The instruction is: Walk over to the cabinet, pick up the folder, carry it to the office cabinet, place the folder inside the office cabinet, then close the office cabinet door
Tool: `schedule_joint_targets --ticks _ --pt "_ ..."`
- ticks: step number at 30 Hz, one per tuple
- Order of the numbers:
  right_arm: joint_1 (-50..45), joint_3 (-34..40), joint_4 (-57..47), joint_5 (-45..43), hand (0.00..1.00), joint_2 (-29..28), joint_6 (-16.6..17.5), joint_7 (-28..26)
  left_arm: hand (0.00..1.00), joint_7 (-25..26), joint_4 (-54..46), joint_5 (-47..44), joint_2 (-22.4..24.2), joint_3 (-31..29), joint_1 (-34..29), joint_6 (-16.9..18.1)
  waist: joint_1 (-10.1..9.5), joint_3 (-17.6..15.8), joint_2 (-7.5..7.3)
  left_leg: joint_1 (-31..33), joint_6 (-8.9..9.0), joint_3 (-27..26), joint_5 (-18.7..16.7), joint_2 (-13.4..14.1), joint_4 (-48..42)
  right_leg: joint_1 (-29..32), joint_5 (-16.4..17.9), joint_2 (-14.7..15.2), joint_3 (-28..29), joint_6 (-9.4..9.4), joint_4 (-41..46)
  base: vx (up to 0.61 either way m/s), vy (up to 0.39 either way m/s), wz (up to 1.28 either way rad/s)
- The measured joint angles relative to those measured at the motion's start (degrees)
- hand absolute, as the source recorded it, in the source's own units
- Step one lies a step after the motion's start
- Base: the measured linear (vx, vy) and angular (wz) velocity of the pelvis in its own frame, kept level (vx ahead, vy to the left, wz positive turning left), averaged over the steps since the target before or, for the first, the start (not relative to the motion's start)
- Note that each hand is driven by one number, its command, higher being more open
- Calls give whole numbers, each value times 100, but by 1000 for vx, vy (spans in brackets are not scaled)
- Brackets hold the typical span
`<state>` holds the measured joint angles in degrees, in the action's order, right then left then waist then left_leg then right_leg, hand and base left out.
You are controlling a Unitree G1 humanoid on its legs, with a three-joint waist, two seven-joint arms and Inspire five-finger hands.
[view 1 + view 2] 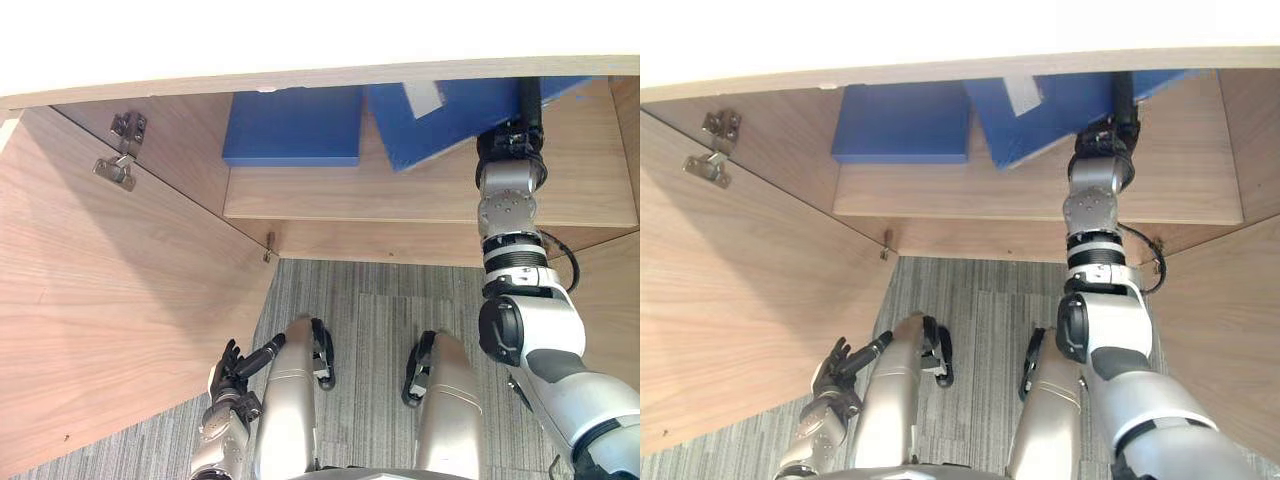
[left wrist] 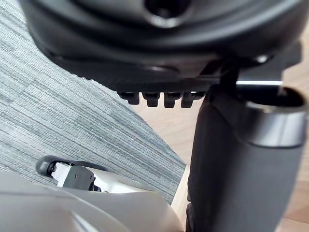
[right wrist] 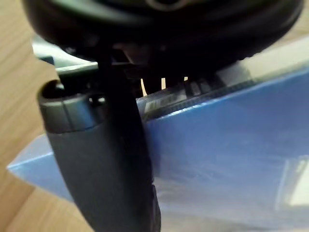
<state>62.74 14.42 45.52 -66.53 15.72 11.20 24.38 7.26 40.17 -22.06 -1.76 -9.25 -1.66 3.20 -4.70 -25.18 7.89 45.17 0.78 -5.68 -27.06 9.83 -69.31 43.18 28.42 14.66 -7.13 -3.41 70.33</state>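
Note:
A blue folder [image 1: 450, 125] with a pale label leans tilted inside the open office cabinet, its lower edge over the wooden shelf [image 1: 400, 205]. My right hand [image 1: 510, 140] reaches in and is shut on that folder's near edge. In the right wrist view the thumb [image 3: 111, 159] lies across the blue cover [image 3: 231, 145], with the fingers behind it. My left hand [image 1: 232, 372] hangs low by my left side over the carpet, fingers relaxed and holding nothing.
A second blue folder [image 1: 292, 125] lies flat on the shelf to the left. The left cabinet door [image 1: 110, 300] stands wide open with metal hinges [image 1: 120, 150]. The right door [image 1: 610, 300] is open too. The pale cabinet top [image 1: 300, 40] overhangs. Grey carpet [image 1: 370, 320] lies below.

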Motion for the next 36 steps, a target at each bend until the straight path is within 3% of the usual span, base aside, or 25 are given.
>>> schedule_joint_targets --ticks 18,20,23,26,27,30,36 --pt "26 -277 764 281 100 37 -490 -36 100 105 65 -114 -14 61 5 0 16 13 19 -42 -1 -12 1 -1 13 -31 1 10 -1 1 -16 9 3 0" --pt "24 -508 997 706 100 166 -782 -186 100 96 75 -114 -22 61 5 0 28 13 19 -43 -1 -16 1 0 23 -34 0 9 -1 0 -31 36 15 -1" --pt "-2 -1180 1185 2111 100 617 -1471 -748 100 -1 107 -111 -63 61 5 4 43 13 19 -43 -2 -17 1 1 35 -40 -2 8 -5 -2 -51 22 9 0" --pt "-3 -1645 1281 2808 100 919 -1731 -1185 100 -78 119 -103 -89 65 8 3 44 13 18 -56 -2 -12 1 3 49 -65 -3 6 -15 -3 -70 0 0 0" --pt "-21 -1970 1331 3522 100 1096 -1843 -1524 100 -178 132 -92 -119 73 7 1 50 13 17 -81 -3 -7 2 5 65 -108 -4 6 -30 -1 -94 22 7 3" --pt "-24 -2665 1454 5018 100 1464 -1996 -2470 100 -468 180 49 -218 115 2 -6 50 38 -13 -238 -11 -8 6 5 176 -294 -10 3 -73 -3 -227 47 17 3" --pt "-24 -3198 1561 6009 100 1623 -1900 -3160 100 -737 277 254 -359 140 3 -24 49 147 -142 -316 -11 -11 6 9 303 -418 -13 2 -151 -7 -393 59 20 2"
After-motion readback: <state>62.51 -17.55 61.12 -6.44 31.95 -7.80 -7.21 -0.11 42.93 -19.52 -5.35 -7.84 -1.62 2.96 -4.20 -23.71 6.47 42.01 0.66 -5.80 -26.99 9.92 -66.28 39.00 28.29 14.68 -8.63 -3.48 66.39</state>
